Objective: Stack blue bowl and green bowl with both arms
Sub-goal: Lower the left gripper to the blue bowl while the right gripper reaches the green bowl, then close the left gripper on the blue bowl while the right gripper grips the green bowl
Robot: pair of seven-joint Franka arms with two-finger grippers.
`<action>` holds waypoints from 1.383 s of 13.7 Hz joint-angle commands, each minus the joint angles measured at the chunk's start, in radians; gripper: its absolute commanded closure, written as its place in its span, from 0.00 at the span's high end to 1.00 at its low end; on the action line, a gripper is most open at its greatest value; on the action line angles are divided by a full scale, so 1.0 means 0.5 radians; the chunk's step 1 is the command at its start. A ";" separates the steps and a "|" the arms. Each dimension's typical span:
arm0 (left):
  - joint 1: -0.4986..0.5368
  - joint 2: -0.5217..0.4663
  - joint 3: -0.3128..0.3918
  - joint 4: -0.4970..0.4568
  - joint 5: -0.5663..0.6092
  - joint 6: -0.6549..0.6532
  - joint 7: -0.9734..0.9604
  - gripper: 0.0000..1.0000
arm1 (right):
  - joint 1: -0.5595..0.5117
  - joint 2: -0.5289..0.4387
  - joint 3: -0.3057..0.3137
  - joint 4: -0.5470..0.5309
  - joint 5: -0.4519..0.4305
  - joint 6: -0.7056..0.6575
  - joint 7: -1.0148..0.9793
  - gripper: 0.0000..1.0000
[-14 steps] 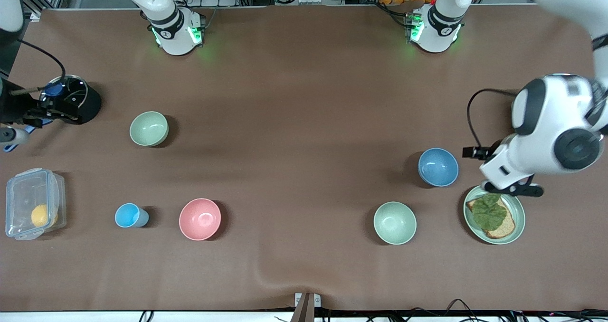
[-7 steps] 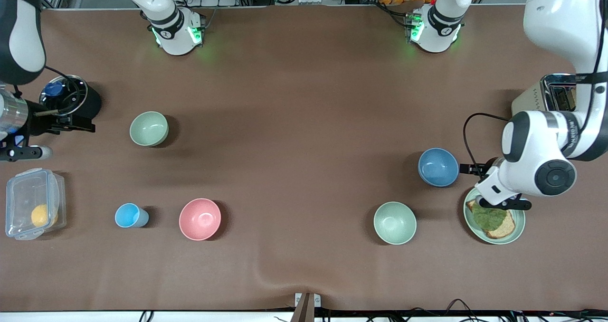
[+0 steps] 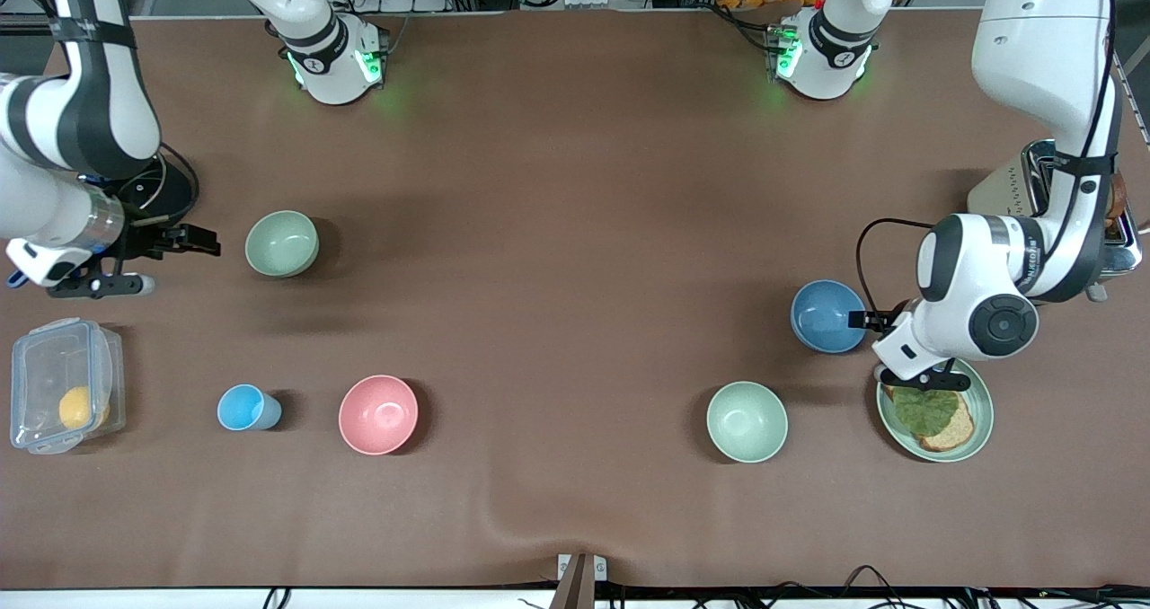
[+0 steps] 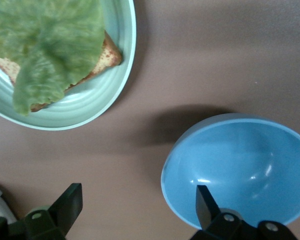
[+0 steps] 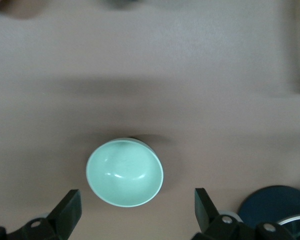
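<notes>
Plainly the round matte blue bowl [image 3: 828, 316], mid-height toward the left arm's end of the brown surface [image 3: 557, 232], looks light, stiff and slick, so its thin rim seems the place to pinch. The left gripper [image 4: 135, 212] hangs wide at its edge. The right gripper [image 5: 135, 215] is wide beside the round pale sage-green bowl [image 3: 282, 243].

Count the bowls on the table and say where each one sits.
4. The green bowl near the right gripper; the pink bowl beside the light-blue cup; the blue bowl by the left gripper; a mint bowl nearer the camera.

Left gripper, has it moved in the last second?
Yes. The left gripper has shifted toward the blue bowl, now beside its rim, fingers open.
</notes>
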 commanded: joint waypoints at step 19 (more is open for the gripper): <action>0.087 -0.184 -0.018 -0.667 -0.002 0.773 -0.291 0.12 | -0.212 0.083 0.028 -0.942 0.197 1.306 -0.399 0.10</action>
